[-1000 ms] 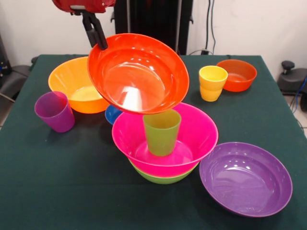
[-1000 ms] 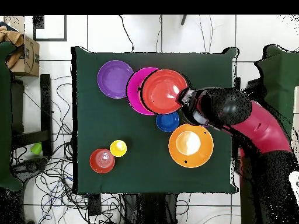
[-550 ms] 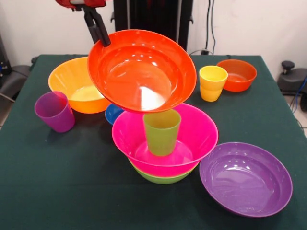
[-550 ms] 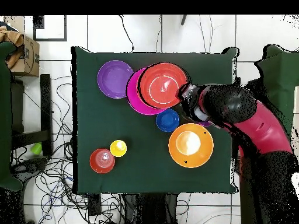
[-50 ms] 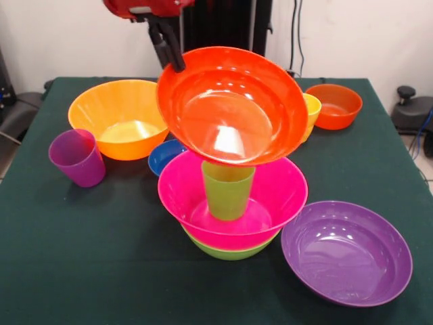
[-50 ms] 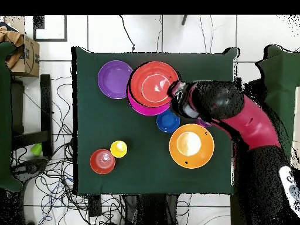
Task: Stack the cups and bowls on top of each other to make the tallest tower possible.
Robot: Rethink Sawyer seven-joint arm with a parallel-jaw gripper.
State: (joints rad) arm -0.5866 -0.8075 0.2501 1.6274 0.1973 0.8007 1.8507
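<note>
1. The gripper [image 5: 174,59] is clamping the rim of the large red-orange bowl [image 5: 231,105]; its black fingers [image 5: 168,45] are pinching the bowl's upper left edge in the front view; in the overhead view the gripper [image 6: 177,94] is meeting the same bowl [image 6: 154,84] at its rim.
2. The held bowl is hanging tilted below the gripper, its opening facing the front camera; its underside is sitting right at the mouth of the green cup [image 5: 227,189], and whether they are touching I cannot tell.
3. The green cup is standing upright inside the pink bowl [image 5: 277,196], directly beneath the held bowl; the pink bowl is nesting in the lime green bowl [image 5: 226,252].
4. The small blue bowl [image 5: 164,155] is lying just below the gripper; the large orange bowl [image 5: 116,115] and the purple cup [image 5: 76,156] are sitting off to the gripper's side.
5. The yellow cup [image 5: 312,108] is peeking out from behind the held bowl's rim, with the small red-orange bowl [image 5: 336,105] just beyond it; the purple bowl [image 5: 346,251] is resting well away from the gripper, beside the pink bowl.
</note>
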